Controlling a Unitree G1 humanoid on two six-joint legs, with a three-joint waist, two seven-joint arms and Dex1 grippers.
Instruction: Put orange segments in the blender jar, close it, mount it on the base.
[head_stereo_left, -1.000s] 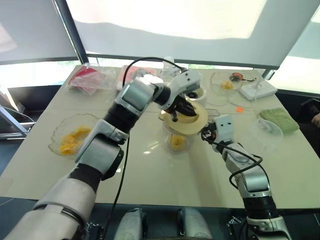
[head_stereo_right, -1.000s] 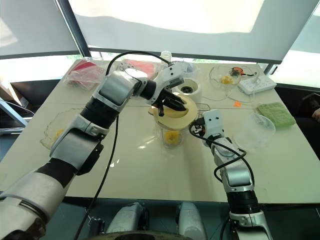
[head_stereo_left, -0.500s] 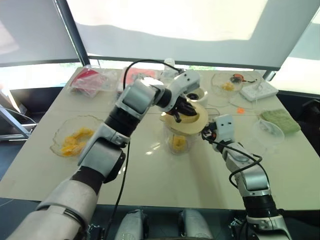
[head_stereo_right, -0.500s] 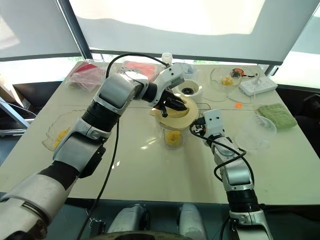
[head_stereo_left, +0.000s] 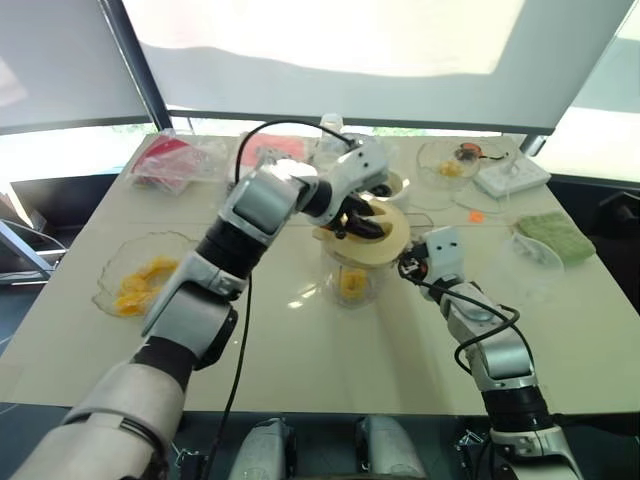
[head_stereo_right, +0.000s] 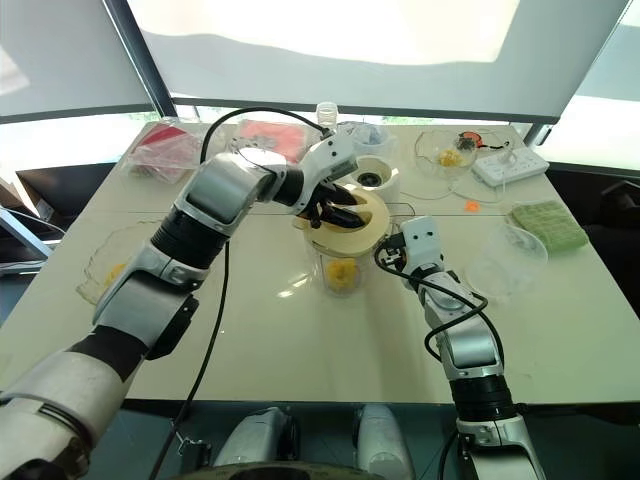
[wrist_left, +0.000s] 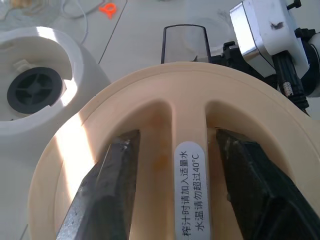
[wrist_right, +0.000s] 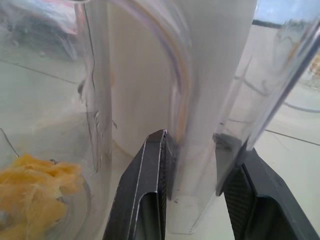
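Observation:
The clear blender jar (head_stereo_right: 340, 262) stands mid-table with orange segments (wrist_right: 35, 195) piled at its bottom. A cream lid (wrist_left: 150, 110) sits on its rim. My left gripper (wrist_left: 176, 136) reaches over the lid, open. Its fingers (wrist_left: 115, 175) rest in the grooves on either side of the lid's raised ridge, with a small gap to it. My right gripper (wrist_right: 192, 145) is shut on the jar's clear handle (wrist_right: 210, 100) from the right side. Just behind the jar stands the cream-white base (wrist_left: 35, 92), its dark socket facing up.
A glass bowl (head_stereo_left: 112, 272) of orange pieces sits at the left. To the right are an empty clear bowl (head_stereo_left: 530, 265) and a green cloth (head_stereo_left: 553, 235). A power strip (head_stereo_left: 510, 178), another bowl (head_stereo_left: 445, 165) and red packets (head_stereo_left: 165, 160) line the back.
My left gripper's fingers have spread apart from the lid's ridge, and the lid stays on the jar. My right gripper keeps its hold on the handle.

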